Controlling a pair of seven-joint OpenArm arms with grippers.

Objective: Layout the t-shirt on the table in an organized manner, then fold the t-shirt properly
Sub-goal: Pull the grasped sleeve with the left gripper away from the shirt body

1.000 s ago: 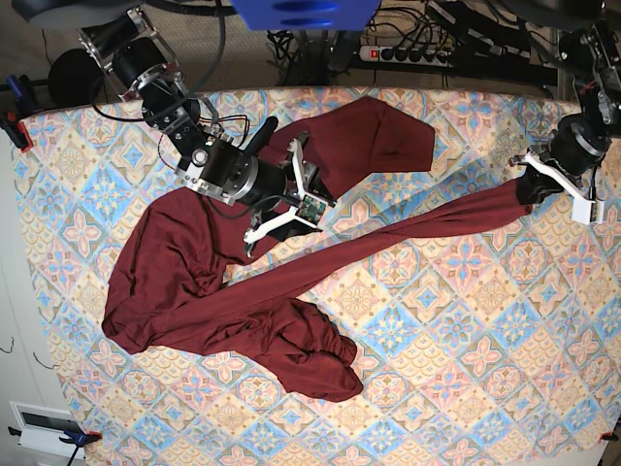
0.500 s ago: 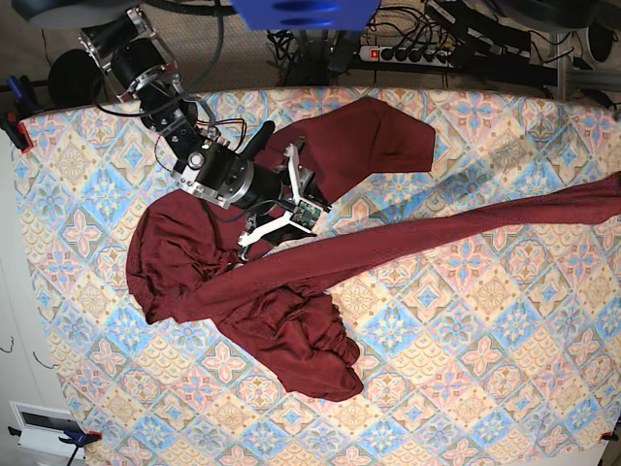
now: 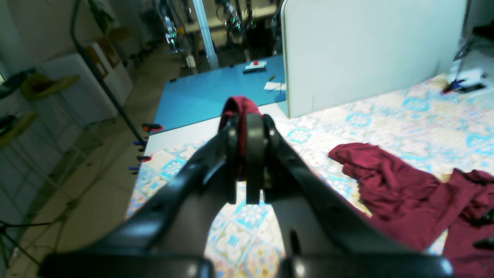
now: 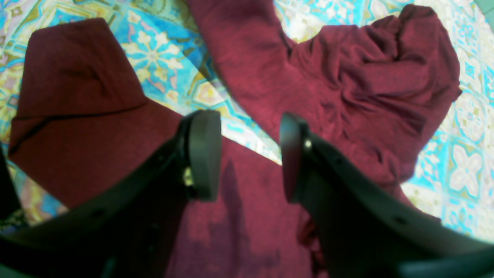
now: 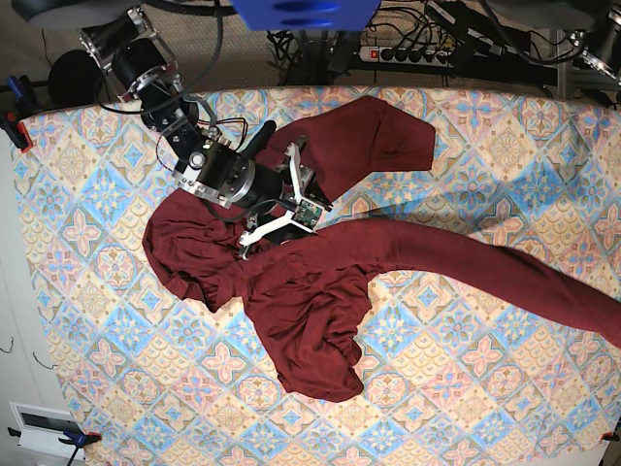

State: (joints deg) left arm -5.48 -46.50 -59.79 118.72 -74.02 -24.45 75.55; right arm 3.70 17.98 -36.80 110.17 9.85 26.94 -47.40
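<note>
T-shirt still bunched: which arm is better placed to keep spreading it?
Probably left. The left claw is already shut on a fold of the t-shirt, drawing a long strip past the table edge. The right claw is open above the cloth, holding nothing.

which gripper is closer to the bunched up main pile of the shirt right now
Right. The right gripper hangs open directly over the t-shirt pile. The left gripper is off past the table edge, clamped on one stretched end.
</note>
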